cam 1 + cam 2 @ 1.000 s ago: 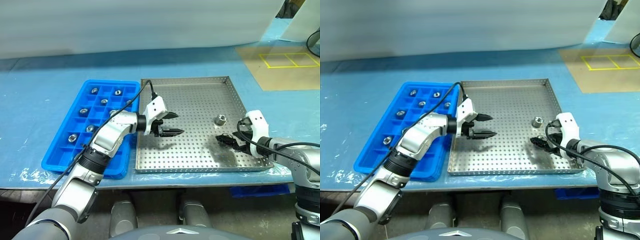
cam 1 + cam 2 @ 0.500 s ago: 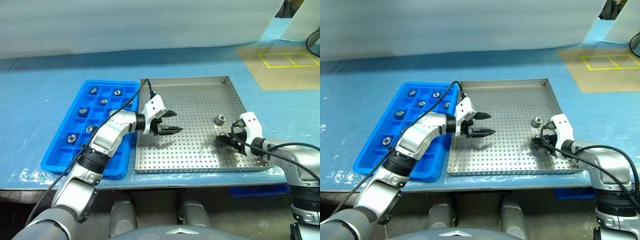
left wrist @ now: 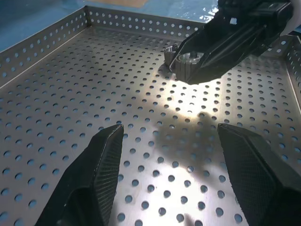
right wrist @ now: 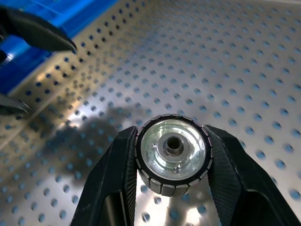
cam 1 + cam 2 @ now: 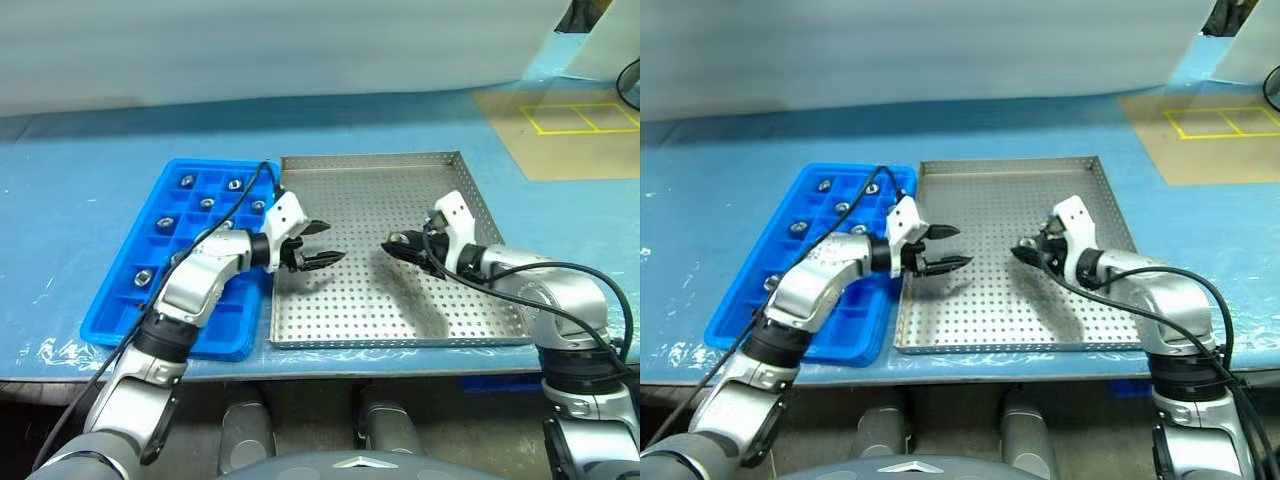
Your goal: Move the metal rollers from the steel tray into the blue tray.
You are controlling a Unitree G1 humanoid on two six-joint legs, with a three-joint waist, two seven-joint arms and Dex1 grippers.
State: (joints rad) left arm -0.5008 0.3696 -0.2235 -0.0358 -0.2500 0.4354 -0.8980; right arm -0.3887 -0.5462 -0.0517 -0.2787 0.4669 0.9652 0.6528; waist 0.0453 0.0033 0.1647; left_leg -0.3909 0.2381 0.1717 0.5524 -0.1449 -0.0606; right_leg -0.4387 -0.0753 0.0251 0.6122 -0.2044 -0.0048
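The steel tray [image 5: 400, 180] lies in the middle of the blue-covered table, and the blue tray [image 5: 120, 312] sits against its left side. Several metal rollers [image 5: 188, 181] rest in the blue tray's compartments. My right gripper [image 5: 392, 246] hovers over the middle of the steel tray, shut on one metal roller [image 4: 173, 153] that is clamped between both fingers. The left wrist view shows that same roller [image 3: 186, 63] facing my left gripper. My left gripper [image 5: 330, 242] is open and holds nothing, above the steel tray's left part and pointing toward the right gripper.
A brown mat [image 5: 560, 135] with yellow lines lies at the back right of the table. A white sheet [image 5: 280, 50] runs along the back. The table's front edge is just below both trays.
My right gripper shut on the roller lying at the steel tray's right side, lifted it and carried it left to the tray's middle. My left gripper drew back slightly to the left.
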